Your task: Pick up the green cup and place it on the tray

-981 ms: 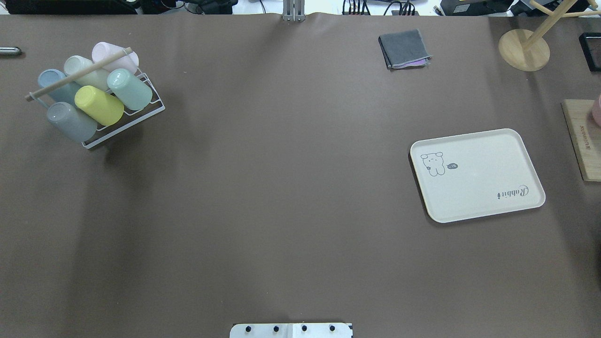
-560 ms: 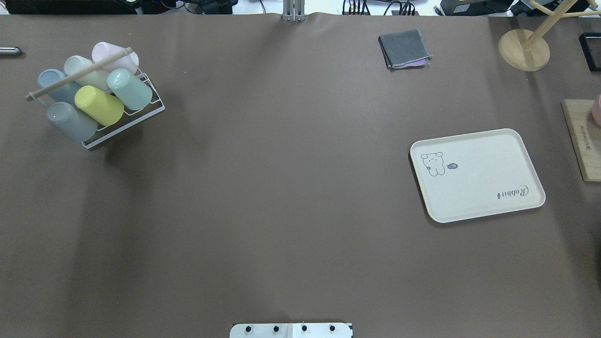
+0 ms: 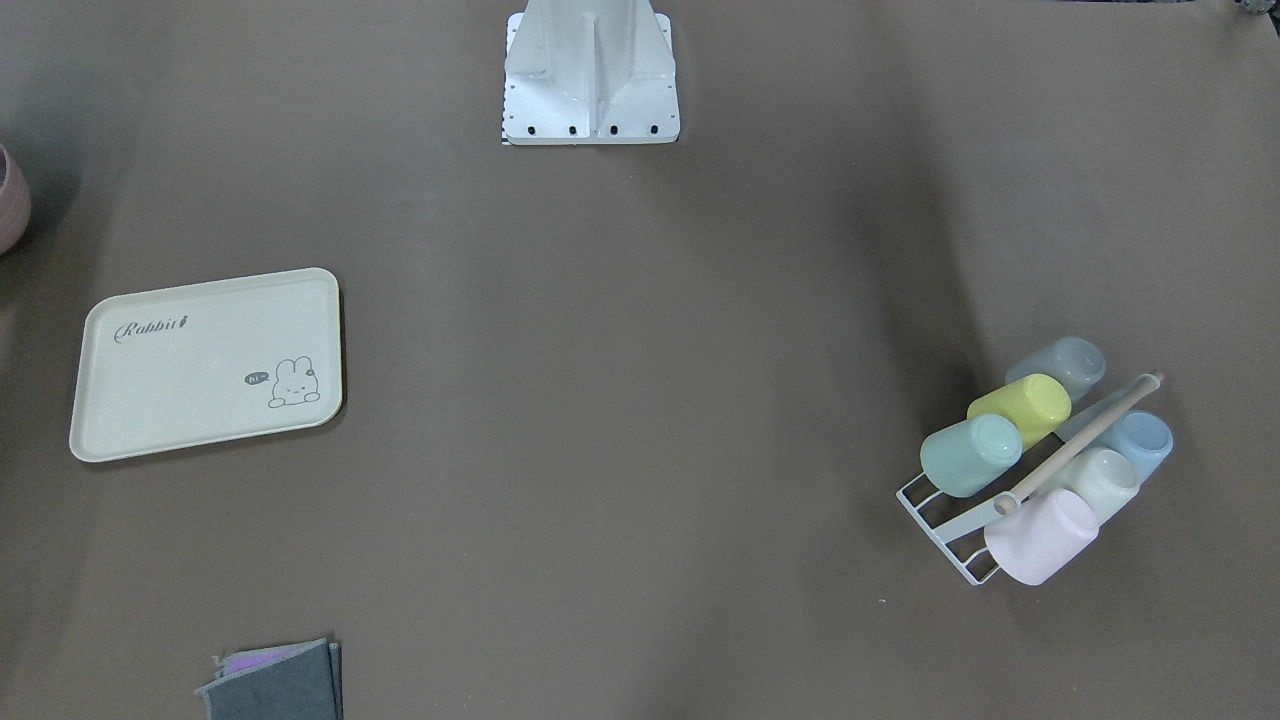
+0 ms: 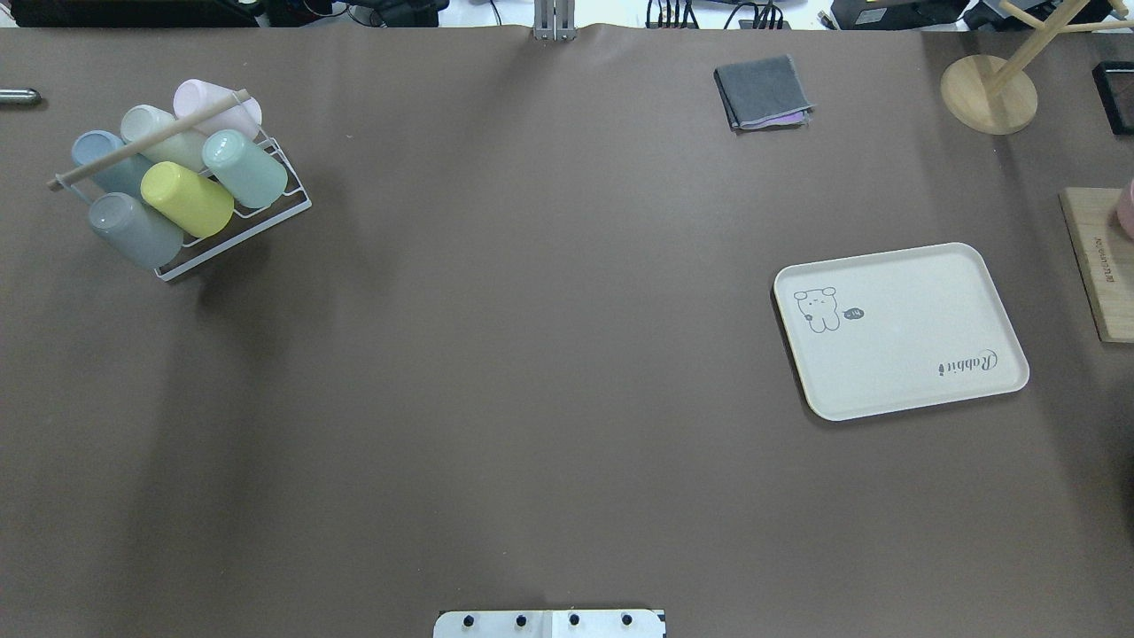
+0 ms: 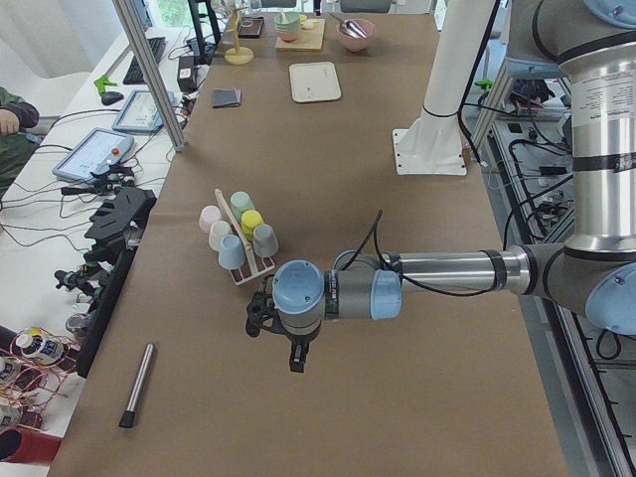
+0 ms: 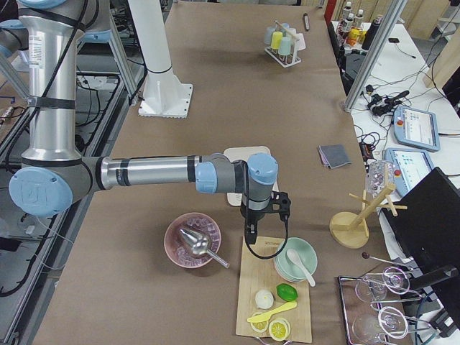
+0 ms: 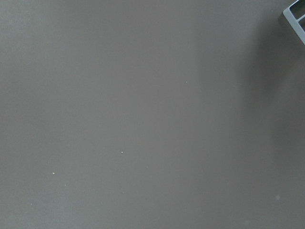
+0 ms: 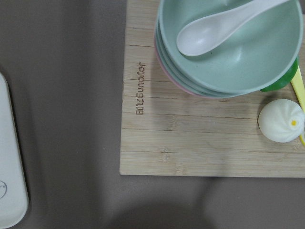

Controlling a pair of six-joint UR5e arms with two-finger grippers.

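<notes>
The green cup (image 4: 245,168) (image 3: 968,455) (image 5: 241,202) leans bottom-up in a white wire rack (image 4: 285,199) among several pastel cups, beside a yellow one. The cream tray (image 4: 904,354) (image 3: 180,390) (image 5: 314,81) lies bare on the far side of the table from the rack. My left gripper (image 5: 294,356) hangs over bare table just short of the rack; only its corner (image 7: 295,16) shows in the left wrist view. My right gripper (image 6: 249,231) hovers past the tray (image 8: 9,157) by a wooden board. I cannot tell whether either gripper is open or shut.
Stacked bowls with a white spoon (image 8: 228,43) and a bun sit on the wooden board (image 4: 1099,261). A pink bowl (image 6: 192,239) stands next to it. A grey cloth (image 4: 764,91) and a wooden stand (image 4: 988,93) are at the back. A pen (image 5: 137,386) lies near the left end.
</notes>
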